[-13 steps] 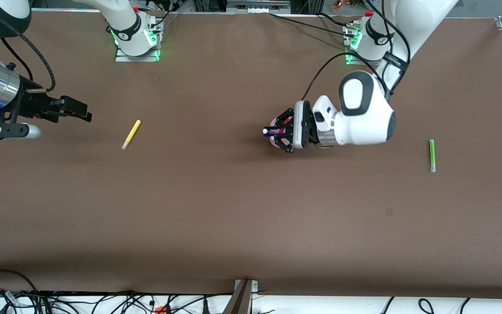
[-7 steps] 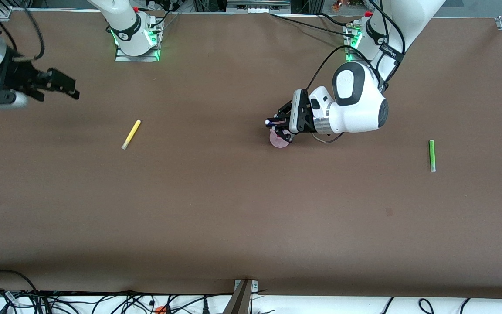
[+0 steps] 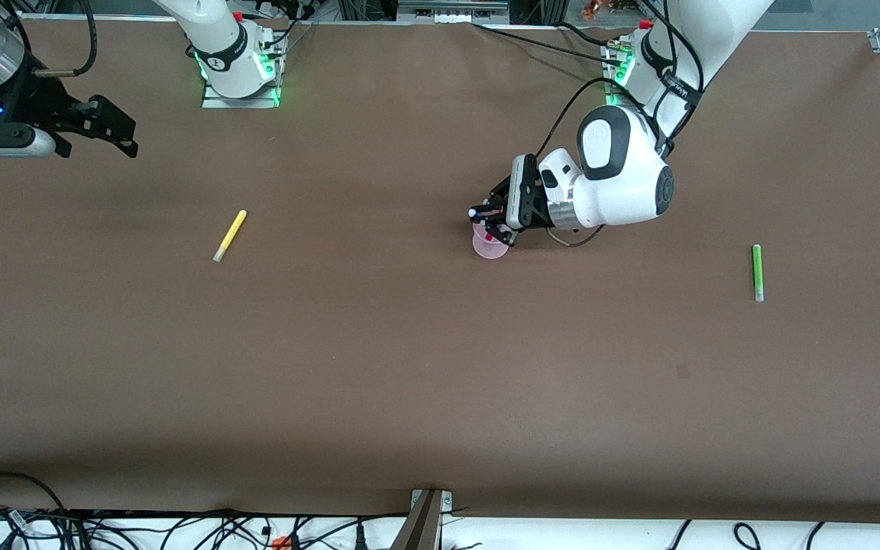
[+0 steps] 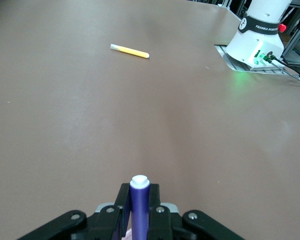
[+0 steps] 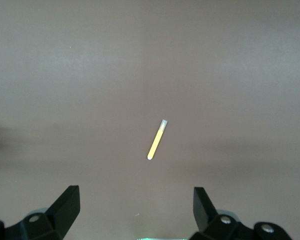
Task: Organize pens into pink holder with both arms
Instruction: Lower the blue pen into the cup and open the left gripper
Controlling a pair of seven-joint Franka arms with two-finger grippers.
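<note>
- The left pincer (image 3: 488, 224) hung over the pink holder (image 3: 490, 246), near the middle of the brown surface (image 3: 409, 367), toward the left arm's end.
- Its fingers (image 4: 121, 204) were clamped on the dark purple pen (image 4: 139, 207), which stood upright between them with its pale end up.
- In the left wrist view the pen's lower part ran down out of sight between the fingers, with a sliver of pink just beside it.
- A spot of magenta-pink (image 3: 490, 238) showed inside the holder; whether it was a pen could not be told for sure.
- The right pincer (image 3: 108, 130) hovered high over the surface at the right arm's end, waiting.
- Its fingers (image 5: 65, 205) were spread wide with nothing between them.
- The yellow pen (image 3: 229, 235) lay flat on the surface, well apart from the holder, toward the right arm's end; it showed between the spread fingers in the right wrist view (image 5: 157, 139).
- The bright green pen (image 3: 756, 272) lay flat toward the left arm's end, slightly nearer to the front camera than the holder.
</note>
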